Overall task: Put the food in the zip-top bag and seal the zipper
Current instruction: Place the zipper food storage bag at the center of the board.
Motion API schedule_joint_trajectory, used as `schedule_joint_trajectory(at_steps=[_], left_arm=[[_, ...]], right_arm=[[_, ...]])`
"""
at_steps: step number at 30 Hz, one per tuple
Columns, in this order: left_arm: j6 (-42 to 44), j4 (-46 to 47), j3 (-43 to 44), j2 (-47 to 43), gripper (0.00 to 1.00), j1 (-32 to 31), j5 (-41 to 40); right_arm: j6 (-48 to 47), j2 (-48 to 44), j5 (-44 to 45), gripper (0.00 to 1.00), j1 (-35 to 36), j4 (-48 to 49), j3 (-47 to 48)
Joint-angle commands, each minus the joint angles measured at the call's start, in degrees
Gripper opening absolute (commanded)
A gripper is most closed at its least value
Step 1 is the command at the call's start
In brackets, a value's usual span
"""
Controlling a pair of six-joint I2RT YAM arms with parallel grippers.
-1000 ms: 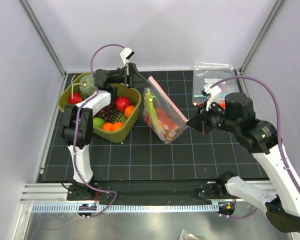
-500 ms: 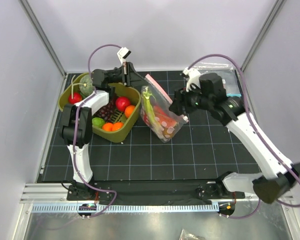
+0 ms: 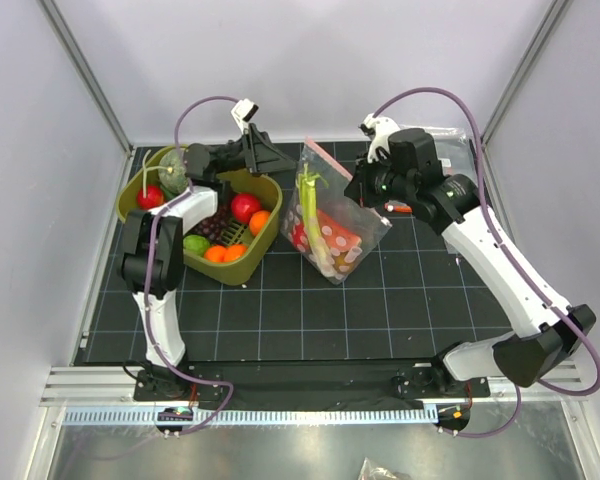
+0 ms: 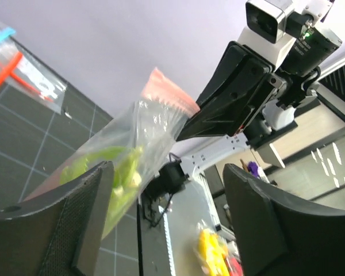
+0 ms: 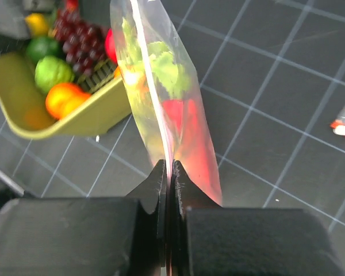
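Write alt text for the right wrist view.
The right gripper pinches the edge of the clear zip-top bag, which holds green and red food. An olive-green bin of fruit sits at upper left on the black gridded table.

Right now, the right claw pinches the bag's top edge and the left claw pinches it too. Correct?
Not quite. The right claw does pinch the top edge of the bag, but the left claw is open, its fingers spread wide, as the left wrist view shows.
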Motion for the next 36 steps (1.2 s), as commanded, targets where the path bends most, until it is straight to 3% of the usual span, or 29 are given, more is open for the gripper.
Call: schedule_joint_trajectory(at_steps=[1, 5, 8, 9, 11, 12, 13, 14, 15, 17, 18, 19, 23, 25, 29, 31, 34, 36], left_arm=[[0.63, 13.44, -0.07, -5.28, 0.88, 0.59, -6.30], [4.22, 9.24, -1.73, -9.85, 0.93, 2.26, -10.00], [14.92, -3.83, -5.86, -16.26, 0.95, 3.32, -11.67], [20.09, -15.80, -7.87, -18.19, 0.96, 3.58, -12.02], [38.35, -31.83, -10.42, -26.44, 0.98, 4.11, -16.75], [45.04, -49.84, -10.87, -29.95, 0.99, 4.55, -20.69], [51.02, -58.89, -10.97, -32.95, 1.00, 4.55, -25.25], [60.65, -72.12, -10.79, -38.37, 1.00, 4.55, -36.26], [63.01, -77.21, -10.79, -40.34, 1.00, 4.73, -41.07], [67.84, -86.36, -8.87, -43.25, 1.00, 4.99, -51.98], [68.30, -93.80, -8.42, -43.70, 1.00, 5.08, -54.80], [68.66, -95.96, -8.33, -44.40, 1.00, 4.99, -57.18], [66.56, -98.18, -12.28, -48.79, 1.00, 5.08, -64.13], [62.79, -98.97, -11.94, -49.23, 1.00, 4.99, -65.55], [54.70, -107.03, -8.96, -49.32, 1.00, 5.08, -72.74], [55.03, -109.51, -8.16, -49.76, 1.00, 5.08, -75.21], [53.81, -113.98, -8.42, -51.25, 1.00, 5.08, -79.61], [53.55, -116.28, -9.73, -52.48, 1.00, 4.99, -80.14]], right_arm=[[3.18, -1.35, 8.38, 0.01, 0.10, 0.02, 6.29], [5.11, -0.74, 8.38, 0.01, 0.54, 0.28, 9.28], [6.34, 1.45, 8.38, 0.01, 1.24, 0.19, 9.81], [7.31, 2.85, 8.38, 0.01, 1.50, 0.20, 9.99], [7.93, 4.26, 10.73, 0.01, 3.35, 1.25, 10.77], [8.10, 6.27, 13.02, 0.01, 4.75, 1.60, 11.30], [7.84, 7.25, 13.65, 0.01, 7.11, 2.38, 12.87], [7.58, 8.74, 14.35, 0.05, 8.70, 2.65, 13.93], [7.06, 11.71, 14.62, 0.11, 10.28, 2.74, 15.25], [5.30, 15.07, 10.76, 0.35, 14.94, 1.70, 20.43], [4.34, 16.30, 10.49, 0.42, 16.61, 1.08, 22.01], [2.85, 17.70, 11.27, 0.58, 18.28, 0.55, 23.86], [3.18, 13.78, 14.51, 0.76, 20.67, 5.02, 19.50], [3.45, 8.61, 17.77, 0.80, 20.58, 8.62, 13.80], [5.81, -0.70, 31.28, 1.00, 20.14, 13.81, 3.33], [8.61, -5.28, 33.77, 1.00, 19.26, 14.70, -0.89], [12.92, -7.42, 38.60, 1.00, 19.17, 8.74, -0.56], [20.82, -8.30, 45.18, 1.00, 19.17, 1.63, -0.21]])
